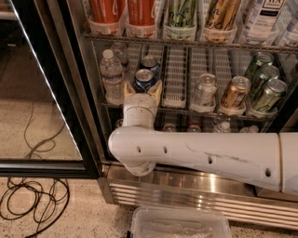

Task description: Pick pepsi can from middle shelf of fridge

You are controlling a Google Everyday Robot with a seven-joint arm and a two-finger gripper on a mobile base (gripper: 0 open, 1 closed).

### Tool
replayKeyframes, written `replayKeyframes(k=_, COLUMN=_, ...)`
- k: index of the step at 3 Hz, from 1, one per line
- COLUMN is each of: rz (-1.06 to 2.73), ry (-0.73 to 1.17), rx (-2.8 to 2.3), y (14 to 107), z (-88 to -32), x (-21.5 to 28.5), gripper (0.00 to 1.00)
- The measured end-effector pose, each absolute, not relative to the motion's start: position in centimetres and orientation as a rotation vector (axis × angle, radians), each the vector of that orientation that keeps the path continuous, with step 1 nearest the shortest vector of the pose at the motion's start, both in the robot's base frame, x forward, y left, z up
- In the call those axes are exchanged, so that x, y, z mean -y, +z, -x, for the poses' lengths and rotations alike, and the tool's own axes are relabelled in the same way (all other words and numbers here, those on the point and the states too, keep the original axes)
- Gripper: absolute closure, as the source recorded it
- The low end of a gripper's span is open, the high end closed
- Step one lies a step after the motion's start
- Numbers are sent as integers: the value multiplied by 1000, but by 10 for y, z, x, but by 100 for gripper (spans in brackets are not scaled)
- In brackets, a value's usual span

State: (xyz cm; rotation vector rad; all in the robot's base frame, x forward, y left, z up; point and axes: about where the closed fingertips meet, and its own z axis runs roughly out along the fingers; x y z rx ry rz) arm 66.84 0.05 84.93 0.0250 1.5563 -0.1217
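We find the pepsi can [144, 78] standing upright at the front of its lane on the middle shelf [176, 86] of the fridge [195, 188], towards the left of that rack. A second blue can [150, 62] stands directly behind it. The pincer [143, 90] is raised in front of the shelf edge with its fingers [129, 90] spread apart, one on each side of the can's lower body; we cannot tell whether either finger touches the can. The white arm [200, 155] runs in from the right, across the ribbed steel base. Just left of the can stands a clear water bottle [111, 74]. To its right, past an unoccupied lane, stand a silver can [205, 89], a copper-gold can [235, 93] and green cans [270, 94]. Tall cans [139, 11] fill the rack above. On the floor we note black cables [32, 204] and a clear plastic container [181, 226].
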Motion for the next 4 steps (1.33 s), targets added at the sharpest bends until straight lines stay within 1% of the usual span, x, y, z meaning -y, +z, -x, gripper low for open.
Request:
replayKeyframes(k=1, rz=-19, ry=-121, rx=-1556, y=849, z=-668, x=-1, gripper=50)
replayKeyframes(k=3, rz=-19, ry=-121, rx=-1555, y=850, z=-668, x=-1, gripper=96)
replayKeyframes(k=4, rz=42, ry=-87, rx=-1538, y=858, z=-665, x=-5, gripper=100)
